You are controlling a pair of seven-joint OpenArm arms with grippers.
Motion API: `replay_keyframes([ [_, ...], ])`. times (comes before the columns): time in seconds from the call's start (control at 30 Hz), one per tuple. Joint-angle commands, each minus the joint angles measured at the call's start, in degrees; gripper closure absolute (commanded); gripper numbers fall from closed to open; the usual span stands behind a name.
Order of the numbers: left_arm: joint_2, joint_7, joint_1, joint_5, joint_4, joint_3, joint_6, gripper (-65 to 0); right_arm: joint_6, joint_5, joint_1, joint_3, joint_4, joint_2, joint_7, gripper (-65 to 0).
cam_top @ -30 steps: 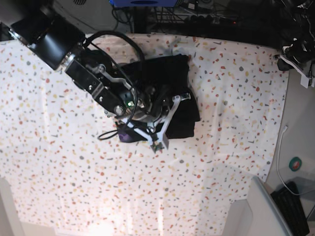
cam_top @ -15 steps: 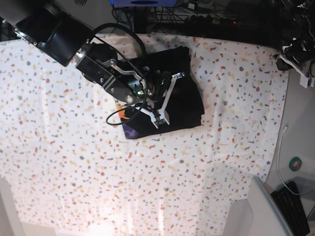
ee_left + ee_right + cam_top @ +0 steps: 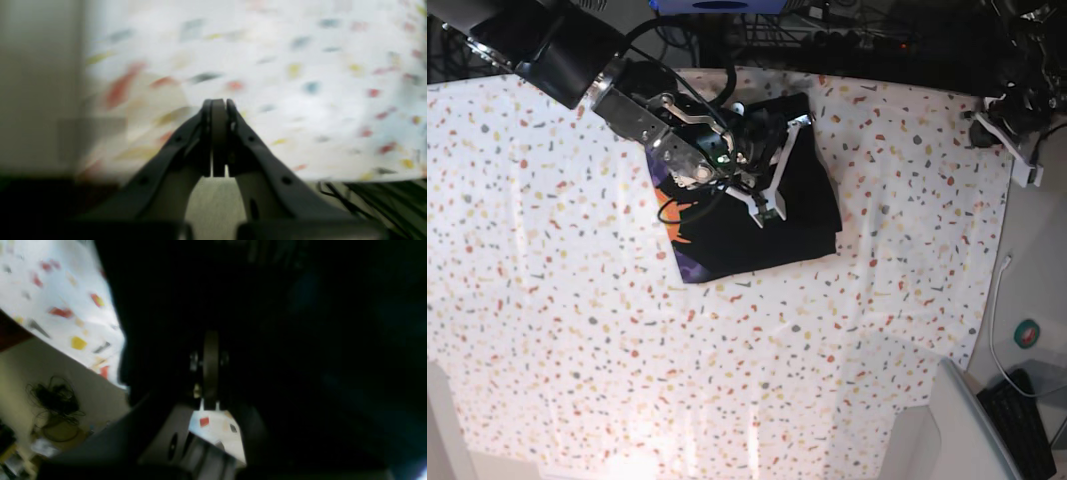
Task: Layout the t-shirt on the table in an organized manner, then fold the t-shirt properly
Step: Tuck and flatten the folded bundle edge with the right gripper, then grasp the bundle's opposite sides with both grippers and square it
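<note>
Shirt position: the t-shirt (image 3: 762,225) is lying folded into a compact dark block on the table (image 3: 567,330), in the upper middle of the speckled cloth, nearer the far edge than the near one.
Shirt axis: its long side is running from the far edge down toward the near right, slightly tilted; the printed end is pointing to the left.
Shirt look: black cloth, with an orange and purple print showing along its left edge and lower left corner.
Edges and room: wide bare speckled cloth is lying open below and to both sides; the far table edge is sitting close behind the shirt.
Right gripper (image 3: 767,212): down on the shirt's middle, jaws pressed together, nothing between them.
Left gripper (image 3: 218,110): moving by the table's far right corner, well apart from the shirt, fingers closed flat against each other, empty.
</note>
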Motion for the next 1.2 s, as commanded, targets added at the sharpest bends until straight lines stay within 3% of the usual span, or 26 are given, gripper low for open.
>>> replay_keyframes([
  [0.0,-1.11,-0.54,0.05,-1.02,2.18,0.49,-0.49,0.0,0.35,0.87,0.79,0.35,3.73,0.06,-0.78,0.0],
  [0.03,-0.59,-0.45,0.05,-1.02,3.06,1.54,-0.49,0.0,0.18,0.87,0.71,0.44,6.10,0.50,-1.83,0.0],
  [0.2,4.78,1.92,1.54,-1.02,11.67,4.35,-0.49,0.0,-7.91,0.87,-1.14,1.67,13.49,2.26,-3.85,0.0],
  [0.3,8.73,4.12,2.51,-1.11,17.65,4.44,-0.49,0.0,-8.00,0.87,-1.93,4.04,14.54,3.66,-3.68,0.0],
  [0.33,10.23,4.12,3.04,-1.11,19.23,4.27,-0.49,-4.3,-8.00,0.87,-2.37,4.66,14.54,3.93,-3.68,0.0],
  [0.47,14.80,4.03,3.92,-1.19,21.52,4.62,-0.49,-47.9,-8.00,0.87,-2.90,6.94,14.89,5.51,-3.68,0.0],
  [0.53,16.64,4.03,3.65,-1.19,20.64,4.53,-0.49,-64.2,-8.00,0.87,-2.90,6.94,14.89,6.39,-3.68,0.0],
  [0.9,21.48,3.95,-3.64,-1.28,7.36,4.62,-0.49,-65.0,-8.00,0.96,-3.25,6.94,14.89,9.55,-3.59,0.0],
  [1.17,21.74,4.39,-2.06,-10.95,10.00,4.71,-0.49,-65.0,-8.00,0.96,-3.25,7.03,14.89,12.54,-2.62,0.0],
])
